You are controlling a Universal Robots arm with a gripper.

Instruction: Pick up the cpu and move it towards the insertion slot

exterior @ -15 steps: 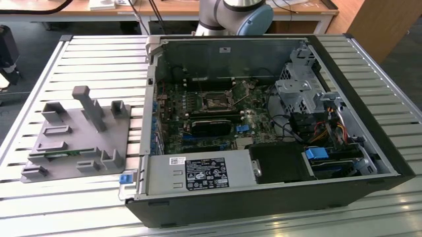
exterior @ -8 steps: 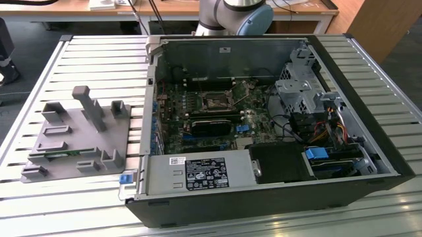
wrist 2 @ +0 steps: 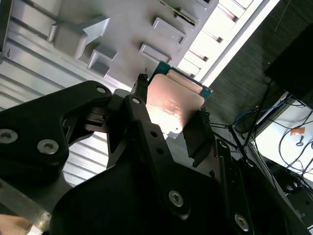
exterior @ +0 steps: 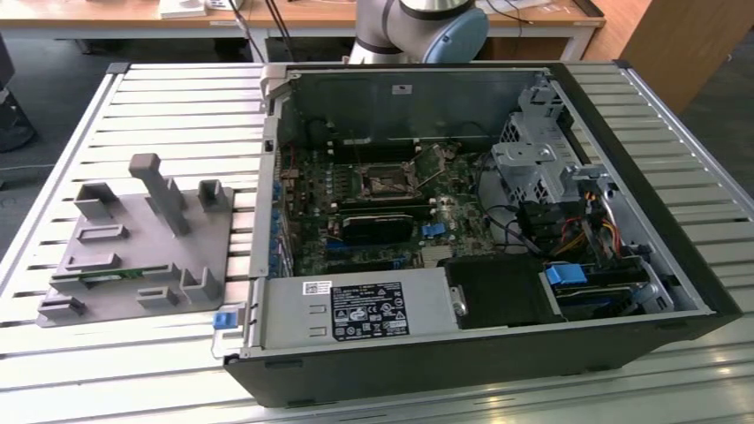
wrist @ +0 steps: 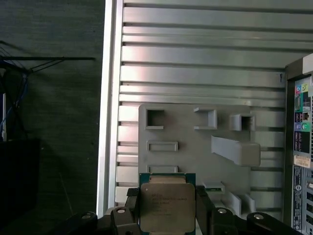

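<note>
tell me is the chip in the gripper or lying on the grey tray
In the gripper: both wrist views show the chip clamped between its two fingers, well above the grey tray.

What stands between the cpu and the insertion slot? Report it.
The gripper holds the cpu over the grey holder, outside the computer case. The case's side wall stands between it and the insertion slot, which lies uncovered.
</note>
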